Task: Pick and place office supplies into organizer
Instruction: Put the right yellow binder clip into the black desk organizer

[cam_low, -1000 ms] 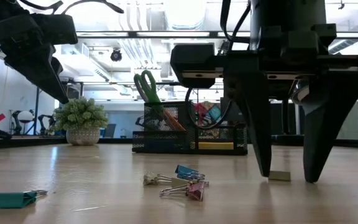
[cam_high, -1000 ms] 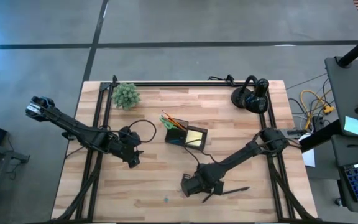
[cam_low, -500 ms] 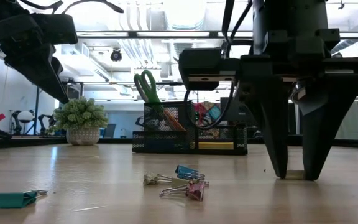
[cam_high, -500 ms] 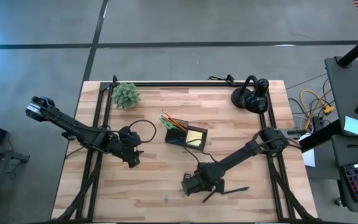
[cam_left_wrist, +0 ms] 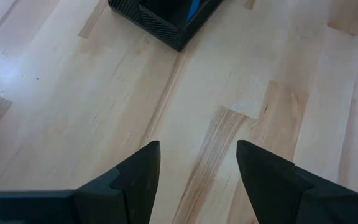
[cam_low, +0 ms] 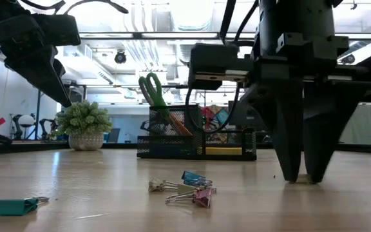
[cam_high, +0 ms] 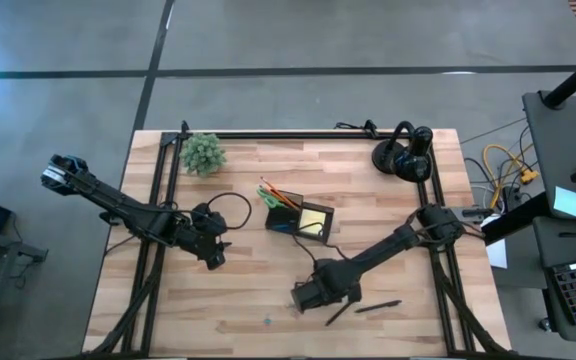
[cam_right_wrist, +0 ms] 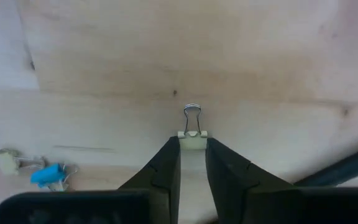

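The wooden tabletop (cam_high: 238,290) carries the black organizer (cam_high: 300,219) at its centre, holding green scissors (cam_low: 151,89) and a yellow sticky pad (cam_high: 314,218). The low and right wrist views show the pale binder clip (cam_right_wrist: 191,139) pinched between the right tool (cam_right_wrist: 192,163) fingers; a second ago they straddled it wide. The left tool (cam_left_wrist: 197,163) hovers open. Loose clips (cam_low: 184,187) lie nearby; a bright workshop lies beyond.

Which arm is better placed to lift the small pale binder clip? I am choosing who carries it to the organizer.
The right arm. Its claw stands at the wooden table with both fingers pinching the small pale binder clip. The left claw hangs open over bare wood, away from it.
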Action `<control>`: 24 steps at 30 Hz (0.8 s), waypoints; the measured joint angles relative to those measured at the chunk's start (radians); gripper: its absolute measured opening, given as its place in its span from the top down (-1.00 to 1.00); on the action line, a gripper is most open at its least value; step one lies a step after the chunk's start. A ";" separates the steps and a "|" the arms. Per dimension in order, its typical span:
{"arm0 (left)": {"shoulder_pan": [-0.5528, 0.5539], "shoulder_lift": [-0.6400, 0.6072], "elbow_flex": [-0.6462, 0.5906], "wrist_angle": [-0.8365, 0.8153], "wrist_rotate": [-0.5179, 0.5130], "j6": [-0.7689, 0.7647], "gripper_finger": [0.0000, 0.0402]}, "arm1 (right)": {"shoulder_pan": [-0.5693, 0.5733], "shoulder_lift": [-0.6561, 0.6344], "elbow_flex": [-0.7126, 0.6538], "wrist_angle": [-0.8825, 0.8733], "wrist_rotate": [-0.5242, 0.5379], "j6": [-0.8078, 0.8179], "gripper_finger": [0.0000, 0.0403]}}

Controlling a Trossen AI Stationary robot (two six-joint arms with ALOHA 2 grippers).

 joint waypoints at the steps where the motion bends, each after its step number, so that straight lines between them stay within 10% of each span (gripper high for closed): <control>1: 0.000 0.000 0.000 0.000 0.000 -0.001 0.01 | 0.000 0.000 0.006 -0.020 0.008 -0.013 0.70; 24: 0.000 0.000 0.000 -0.004 -0.001 -0.083 0.01 | -0.261 -0.007 0.256 -0.049 0.260 -0.720 0.71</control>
